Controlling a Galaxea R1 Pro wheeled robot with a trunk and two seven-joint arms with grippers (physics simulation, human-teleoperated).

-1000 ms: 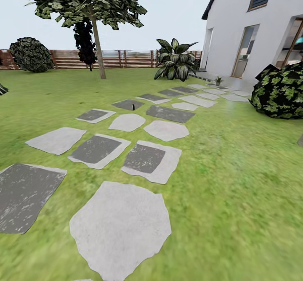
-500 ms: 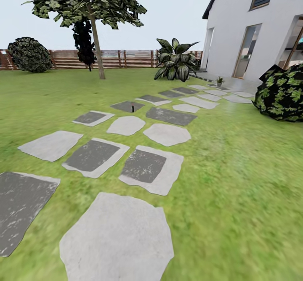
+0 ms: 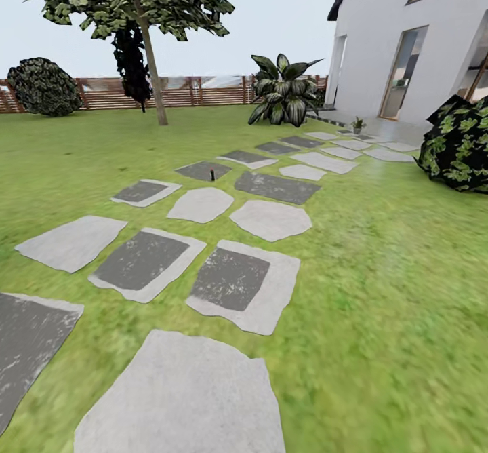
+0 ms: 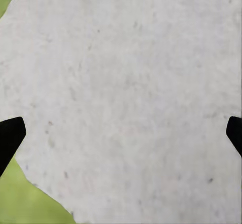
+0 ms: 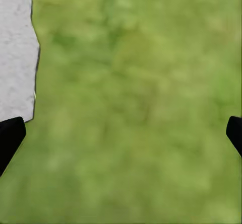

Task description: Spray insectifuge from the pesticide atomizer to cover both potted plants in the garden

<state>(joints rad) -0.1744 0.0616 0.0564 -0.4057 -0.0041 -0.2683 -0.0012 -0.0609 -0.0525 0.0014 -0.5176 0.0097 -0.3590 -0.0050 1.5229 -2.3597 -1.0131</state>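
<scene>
Soft, blurry green lawn [image 3: 393, 290] fills the garden, crossed by a path of flat, irregular stepping stones [image 3: 269, 219], some pale matte grey, others with dark, scuffed square centres. On one dark stone well up the path stands the pesticide atomizer [image 3: 212, 173], a tiny slim upright shape too small to show detail. Farther on, by the smooth white house wall [image 3: 369, 39], a small potted plant [image 3: 357, 125] sits on the paving. A brown wooden slat fence [image 3: 183, 92] closes the back, with a thin-trunked tree [image 3: 150, 53], a round dark bush [image 3: 44, 87] and a broad-leaved striped shrub [image 3: 285, 92]; another mottled shrub [image 3: 461, 144] stands at the right. The left gripper [image 4: 121, 133] hangs spread wide and empty over speckled pale stone [image 4: 131, 83]; the right gripper [image 5: 121, 133], likewise released, hangs over grass beside a stone edge [image 5: 15, 53].
</scene>
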